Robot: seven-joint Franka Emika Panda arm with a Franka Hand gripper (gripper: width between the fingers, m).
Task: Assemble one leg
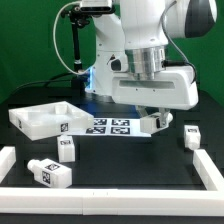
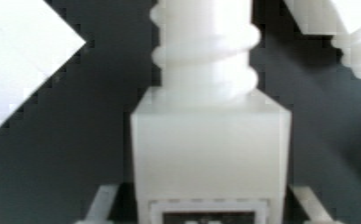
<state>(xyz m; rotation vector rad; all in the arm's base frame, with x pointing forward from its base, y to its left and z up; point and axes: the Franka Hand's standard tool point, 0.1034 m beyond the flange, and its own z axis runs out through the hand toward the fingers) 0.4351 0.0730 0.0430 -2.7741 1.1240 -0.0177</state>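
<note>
My gripper [image 1: 152, 116] is shut on a leg [image 1: 149, 124], a chunky white post with a tag sticker. I hold it just above the table at the exterior view's right end of the marker board [image 1: 108, 126]. In the wrist view the leg [image 2: 205, 110] fills the frame, its ribbed round end pointing away from the camera. The gripper [image 2: 207, 200] has a finger [image 2: 106, 200] against each side of its square body. The large white square panel [image 1: 43, 118] with a raised rim lies at the exterior view's left. It also shows in the wrist view [image 2: 26, 60].
Three more legs lie loose: one [image 1: 67, 148] in front of the panel, one [image 1: 50, 172] on its side nearer the front, and one [image 1: 190, 137] at the exterior view's right. A low white rail [image 1: 110, 197] borders the work area at front and sides.
</note>
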